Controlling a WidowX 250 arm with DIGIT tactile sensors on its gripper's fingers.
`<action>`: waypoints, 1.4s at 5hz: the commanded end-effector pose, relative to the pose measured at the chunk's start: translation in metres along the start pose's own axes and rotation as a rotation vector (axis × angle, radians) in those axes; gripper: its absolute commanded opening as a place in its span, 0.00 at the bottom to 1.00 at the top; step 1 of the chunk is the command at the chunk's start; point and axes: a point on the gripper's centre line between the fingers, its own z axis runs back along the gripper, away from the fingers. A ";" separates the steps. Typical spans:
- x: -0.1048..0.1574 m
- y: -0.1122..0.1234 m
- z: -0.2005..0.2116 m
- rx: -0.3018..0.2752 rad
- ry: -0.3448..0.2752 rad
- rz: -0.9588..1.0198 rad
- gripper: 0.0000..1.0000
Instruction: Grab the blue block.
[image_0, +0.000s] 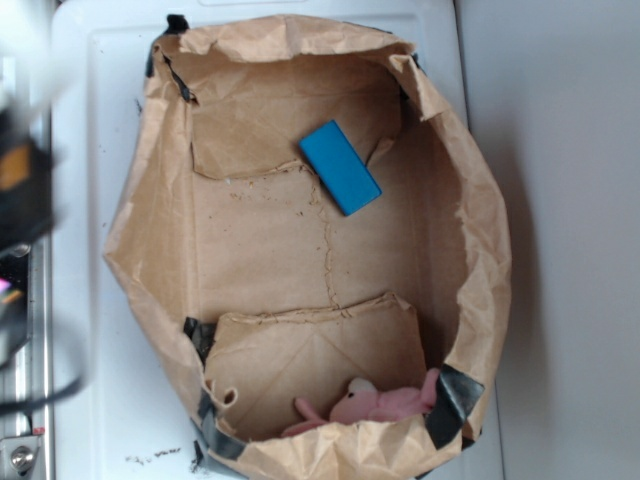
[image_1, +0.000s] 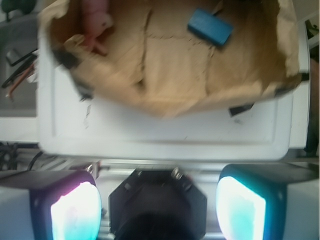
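Blue block (image_0: 340, 167) lies flat on the paper bag (image_0: 480, 250) floor, far from the pink plush toy (image_0: 375, 404). Judged rigid, light, smooth; best pinched across its short width. Hand (image_1: 157, 207) seen wide open, empty.

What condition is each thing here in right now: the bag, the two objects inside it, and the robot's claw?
Crumpled brown paper bag: open, lying on the white tray.
Flat bright blue rectangular block: lying flat inside the bag, untouched.
Pink plush toy: lying at the bag's opposite end, partly hidden by the rim.
Gripper: open, empty, outside the bag.
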 end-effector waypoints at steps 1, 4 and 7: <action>0.064 0.028 -0.014 0.023 -0.079 -0.145 1.00; 0.111 0.006 -0.064 0.110 -0.068 -0.533 1.00; 0.137 0.017 -0.106 0.064 -0.079 -0.822 1.00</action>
